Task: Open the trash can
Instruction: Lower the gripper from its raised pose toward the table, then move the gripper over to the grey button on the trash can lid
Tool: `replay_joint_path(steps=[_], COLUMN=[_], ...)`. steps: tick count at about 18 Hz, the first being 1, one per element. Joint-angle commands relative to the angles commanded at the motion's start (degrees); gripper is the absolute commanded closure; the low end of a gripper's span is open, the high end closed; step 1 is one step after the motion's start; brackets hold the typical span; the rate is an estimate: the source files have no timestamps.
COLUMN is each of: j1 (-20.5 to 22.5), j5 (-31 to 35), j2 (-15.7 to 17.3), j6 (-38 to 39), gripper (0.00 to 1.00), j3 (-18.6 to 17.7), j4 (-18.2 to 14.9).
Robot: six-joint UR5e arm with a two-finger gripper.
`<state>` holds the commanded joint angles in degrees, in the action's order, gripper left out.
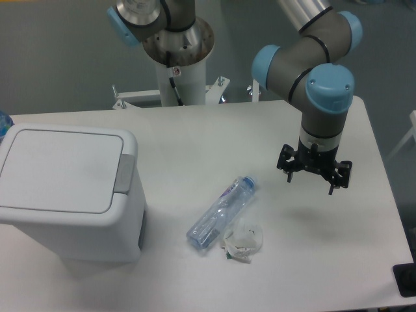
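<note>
The black two-finger gripper point(314, 177) is seen hovering with fingers spread and nothing held, near the table's right edge. The large white boxy plastic trash can point(68, 195) is located well apart at the left edge, across the table from the gripper, with a clear plastic bottle point(221, 212) and a crumpled wrapper point(243, 241) lying between. Its flat lid is seen shut, and the grey push-button strip point(125, 173) is set on the rim facing the gripper, running front to back.

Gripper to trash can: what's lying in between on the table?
In the camera view, a plastic bottle lying on its side and a crumpled wrapper sit between the gripper and the trash can.
</note>
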<state>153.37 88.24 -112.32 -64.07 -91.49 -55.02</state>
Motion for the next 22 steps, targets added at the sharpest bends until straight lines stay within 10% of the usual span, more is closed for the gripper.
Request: replay_joint_path(steps=[10,22], j1=[-0.2,-4.7], j5=[-6.1,-28.8], j2=[0.6,2.9], j6=[3.2,34.9], gripper=[0.00,0.00], j3=[0.4,4.0], j4=[2.7,2.6])
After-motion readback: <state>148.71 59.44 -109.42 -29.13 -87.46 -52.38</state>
